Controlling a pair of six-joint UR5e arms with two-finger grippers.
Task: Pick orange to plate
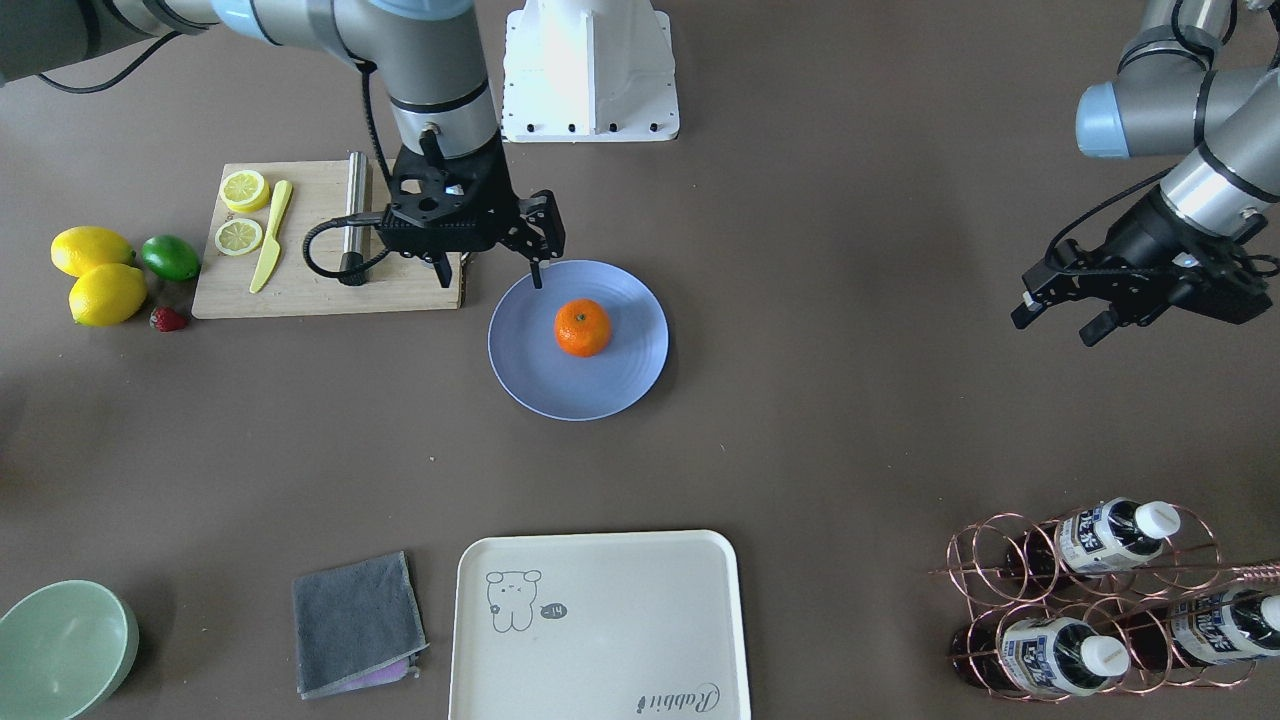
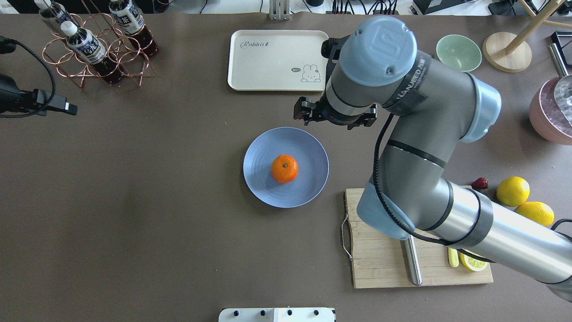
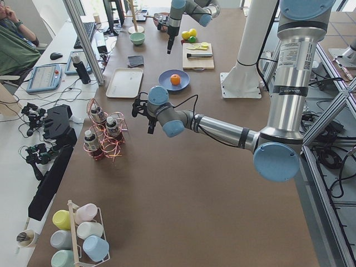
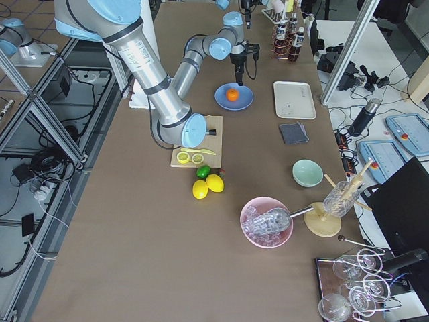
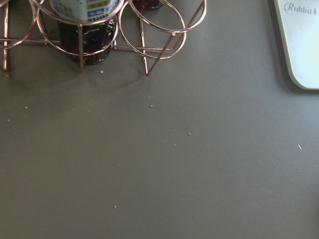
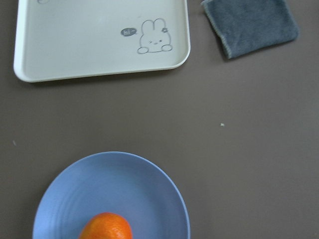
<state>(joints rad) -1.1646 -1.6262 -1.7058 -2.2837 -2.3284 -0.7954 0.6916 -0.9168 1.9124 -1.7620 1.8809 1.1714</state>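
The orange (image 1: 582, 327) lies on the plate (image 1: 530, 362), close to its middle, with the small green stem mark turned up. Nothing touches it.

The right gripper (image 1: 538, 275) hangs above the plate's rim on the side of the cutting board (image 1: 310, 285), its fingers pointing down. The jaws look parted and they hold nothing. From its wrist camera, the plate and the top of the orange show at the lower edge, and the tray (image 6: 99, 59) and a grey cloth (image 6: 251, 22) lie further away.

The left gripper (image 1: 1058, 322) is well apart from the plate, over bare table. Its two fingers stand clearly apart and are empty. Its wrist camera looks at the table, with the copper bottle rack (image 5: 144, 45) at the top edge.

Two lemons (image 1: 95, 270) and a lime (image 1: 170, 257) lie beside the board.
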